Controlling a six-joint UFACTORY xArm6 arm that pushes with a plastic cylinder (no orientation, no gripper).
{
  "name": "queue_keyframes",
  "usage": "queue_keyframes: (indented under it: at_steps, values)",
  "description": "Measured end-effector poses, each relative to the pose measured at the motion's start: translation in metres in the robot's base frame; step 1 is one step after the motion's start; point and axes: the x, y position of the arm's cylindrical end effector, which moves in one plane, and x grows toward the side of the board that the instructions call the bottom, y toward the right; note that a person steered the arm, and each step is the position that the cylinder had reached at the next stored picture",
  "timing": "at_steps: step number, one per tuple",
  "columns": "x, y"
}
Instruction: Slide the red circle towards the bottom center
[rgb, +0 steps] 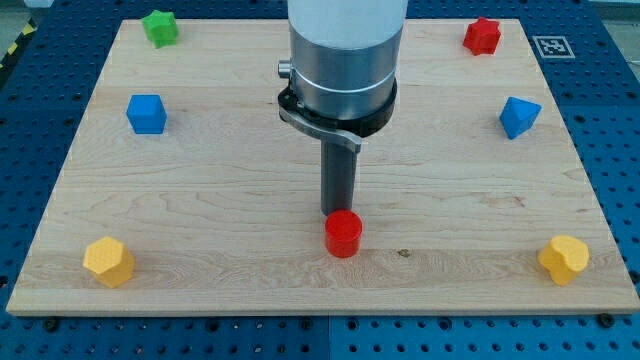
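The red circle (343, 234) is a short red cylinder standing on the wooden board (200, 240), just right of the middle and toward the view's bottom. My tip (338, 213) touches its upper edge from the view's top side. The rod rises straight up into the grey arm body, which hides the top middle of the board, where the green cylinder stood earlier.
A green star block (159, 27) is at top left, a red star block (482, 35) at top right. A blue cube (146, 113) is at left, a blue block (518, 116) at right. Yellow blocks sit at bottom left (108, 261) and bottom right (564, 259).
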Motion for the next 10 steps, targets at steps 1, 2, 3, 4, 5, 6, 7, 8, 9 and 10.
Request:
queue_keyframes:
  at_steps: [1, 2, 3, 4, 5, 6, 7, 8, 9, 10]
  values:
    - [0.006, 0.0]
    - [0.007, 0.0]
    - [0.01, 0.001]
    - [0.014, 0.004]
    - [0.014, 0.004]
    - [0.014, 0.004]
    - [0.018, 0.004]
    - [0.024, 0.004]
    - [0.016, 0.004]
    - [-0.023, 0.004]
